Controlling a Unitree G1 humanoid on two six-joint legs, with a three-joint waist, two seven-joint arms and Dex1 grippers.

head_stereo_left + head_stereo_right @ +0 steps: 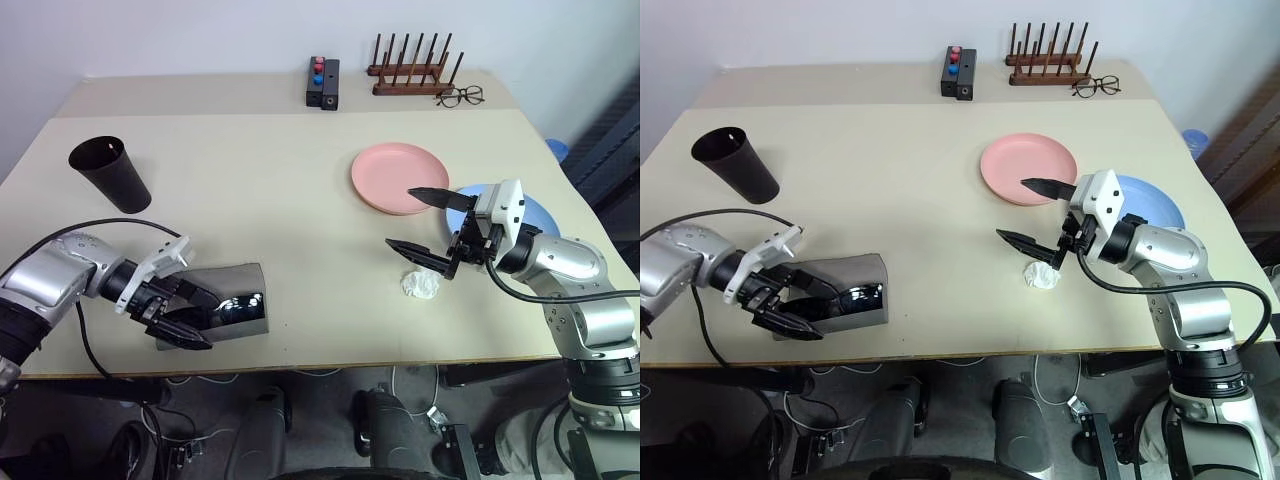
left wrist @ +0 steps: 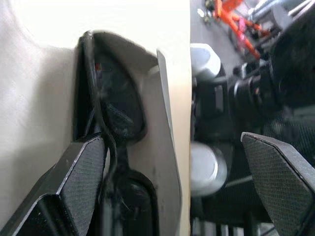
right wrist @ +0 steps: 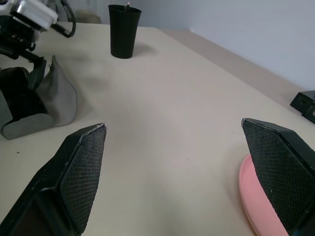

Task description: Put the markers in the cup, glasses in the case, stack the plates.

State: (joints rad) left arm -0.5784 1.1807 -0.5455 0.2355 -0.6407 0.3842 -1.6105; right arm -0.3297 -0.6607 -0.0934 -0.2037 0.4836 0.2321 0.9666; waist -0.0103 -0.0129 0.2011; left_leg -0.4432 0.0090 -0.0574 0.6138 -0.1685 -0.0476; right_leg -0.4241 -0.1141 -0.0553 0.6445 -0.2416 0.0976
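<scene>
From the head camera, the black cup [image 1: 111, 172] is standing at the upper left of the table [image 1: 260, 200], with the pink plate [image 1: 398, 177] right of centre and the light blue plate [image 1: 545, 213] just beyond it, partly behind the right arm. The grey case [image 1: 228, 301] is lying open at the lower left with the sunglasses [image 1: 240, 307] sitting inside. The left gripper [image 1: 178, 325] is hovering at the case, jaws spread, gripping nothing. The right gripper [image 1: 420, 222] is hanging wide open over a crumpled white wad [image 1: 421, 285]. At the top, a black box [image 1: 322, 83], a wooden rack [image 1: 414, 68] and wire spectacles [image 1: 460, 96] are sitting.

The left wrist camera is showing the sunglasses' dark lenses in the case, one finger [image 2: 74, 184] right against them.

The right wrist camera is looking across at the cup at the top, the case at the left edge and the pink plate's rim at the lower right.
</scene>
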